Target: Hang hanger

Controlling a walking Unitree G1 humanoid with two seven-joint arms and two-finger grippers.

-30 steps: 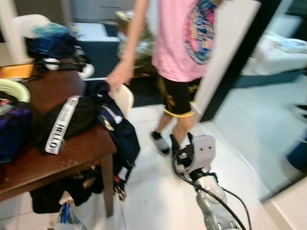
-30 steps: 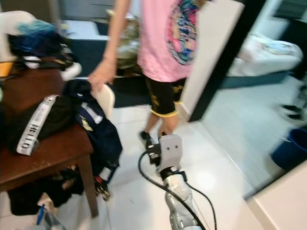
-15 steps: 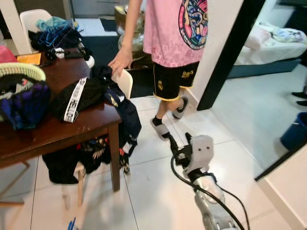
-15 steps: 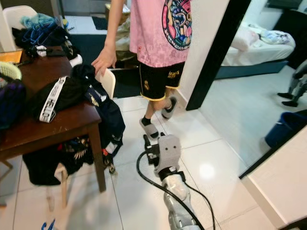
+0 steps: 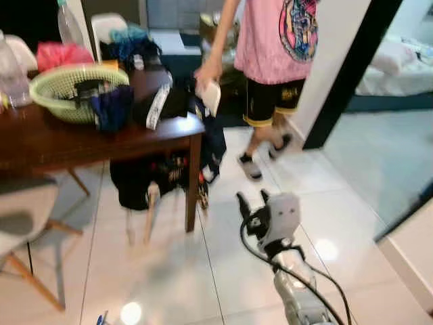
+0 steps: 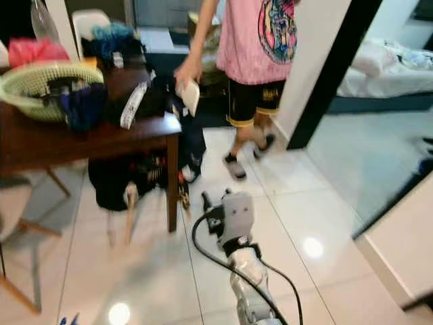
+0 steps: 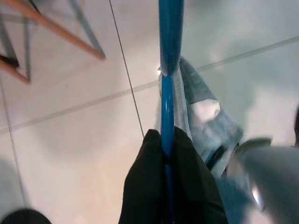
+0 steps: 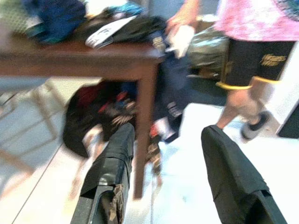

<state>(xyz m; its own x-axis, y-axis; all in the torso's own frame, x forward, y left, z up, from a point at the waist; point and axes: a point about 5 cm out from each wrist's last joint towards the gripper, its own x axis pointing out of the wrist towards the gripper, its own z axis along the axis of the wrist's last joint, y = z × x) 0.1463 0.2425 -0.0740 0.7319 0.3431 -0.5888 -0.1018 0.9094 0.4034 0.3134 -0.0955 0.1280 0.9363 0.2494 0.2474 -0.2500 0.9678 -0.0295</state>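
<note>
Over on the left stands a dark wooden tabletop (image 5: 61, 139) crowded with laundry: a green woven basket (image 5: 71, 88) heaped with clothes, a black garment with a white lettered band (image 5: 159, 103), and more dark clothing draped off the near corner and piled on a chair beneath, likely dumped there for sorting. A pale chair (image 5: 24, 217) sits at the near left.

Low at the robot's left side, the left end effector (image 7: 167, 158) has its black fingers pressed together on the blue hanger (image 7: 169, 51), whose bar runs straight out beyond the fingertips over the white tiles. That is the task's thing, carried along, and no rail to hang it on is in sight yet, so I would guess the robot is in transit.

Toward the middle, a person in a pink shirt (image 5: 277, 40) stands by the table's far corner. The right end effector (image 8: 166, 158) hovers with its fingers spread and nothing between them, held forward over the floor.
</note>
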